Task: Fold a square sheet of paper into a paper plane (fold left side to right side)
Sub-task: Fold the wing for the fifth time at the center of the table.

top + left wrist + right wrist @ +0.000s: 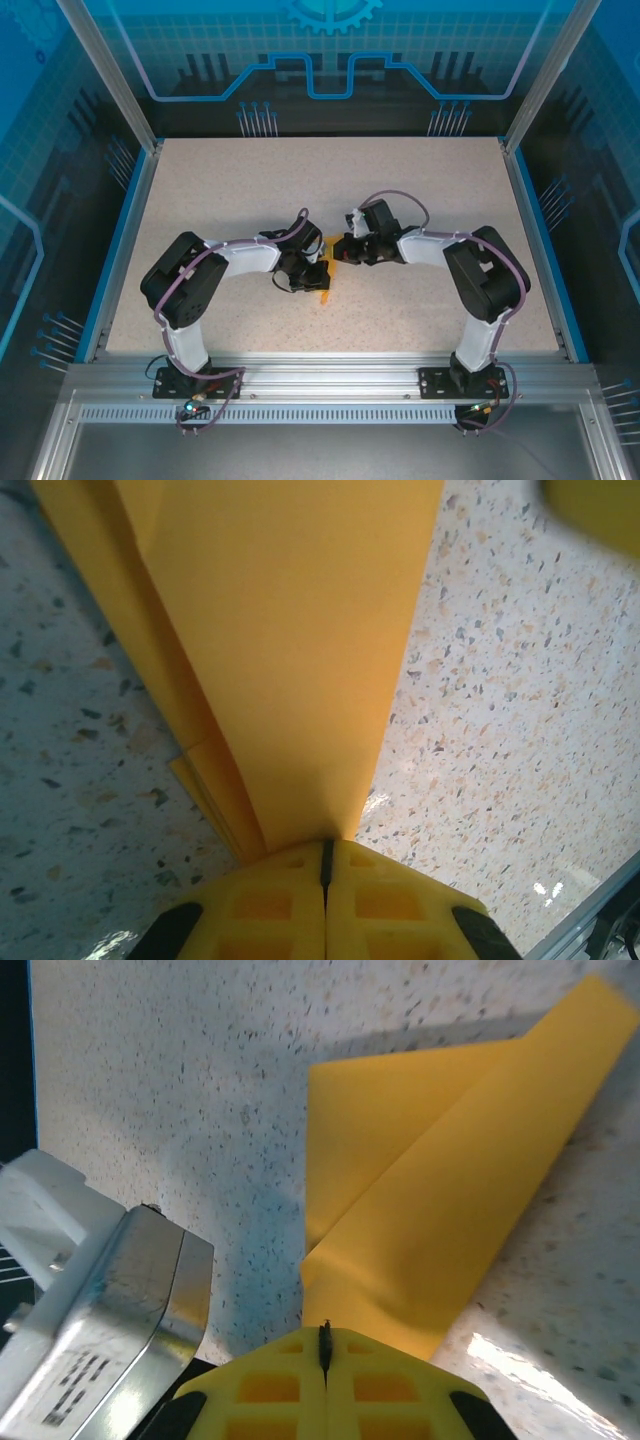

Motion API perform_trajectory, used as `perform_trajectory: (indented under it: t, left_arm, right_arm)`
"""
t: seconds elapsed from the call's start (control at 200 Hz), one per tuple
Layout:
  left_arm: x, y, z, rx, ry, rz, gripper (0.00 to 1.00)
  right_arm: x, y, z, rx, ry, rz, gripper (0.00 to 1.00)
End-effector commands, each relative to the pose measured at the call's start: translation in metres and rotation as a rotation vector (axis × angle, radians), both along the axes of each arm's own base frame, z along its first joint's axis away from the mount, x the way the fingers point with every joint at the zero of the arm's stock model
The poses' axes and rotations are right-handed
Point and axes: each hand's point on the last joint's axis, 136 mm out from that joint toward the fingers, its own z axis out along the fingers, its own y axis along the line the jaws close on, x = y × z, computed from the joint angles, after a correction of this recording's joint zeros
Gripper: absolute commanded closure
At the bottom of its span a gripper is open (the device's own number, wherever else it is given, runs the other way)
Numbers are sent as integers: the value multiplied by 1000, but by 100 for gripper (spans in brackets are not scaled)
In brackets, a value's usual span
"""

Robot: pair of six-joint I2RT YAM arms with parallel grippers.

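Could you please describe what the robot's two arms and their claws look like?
Both arms, left arm and right arm, have glossy black joint housings joined by white links, with thin purplish-grey cables looping along them. The left claw and right claw each have two bright yellow plastic fingers moulded with square recesses, black at the outer edges.

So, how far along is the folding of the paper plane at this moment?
Done: the paper already has several layers stacked along one edge and a flap folded over, so some folds are made. In hand: the left gripper is shut on an end of it, and the right gripper is shut but empty. Left: it is not yet a slim pointed dart, so more folds are probably needed.
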Motion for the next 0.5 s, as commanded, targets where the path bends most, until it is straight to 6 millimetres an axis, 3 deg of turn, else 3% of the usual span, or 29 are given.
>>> perform_trajectory:
  t: [0.0,0.35,0.495]
  left_arm:
    - [-42,36,-40,200,147,3,93]
    - [-41,33,-36,183,134,4,93]
    - [-33,25,-15,130,82,-2,88]
  right_arm:
    - [0,13,-2,43,11,7,100]
    - [-13,9,-45,-41,124,-9,100]
    - [-19,-4,-61,-130,170,-27,100]
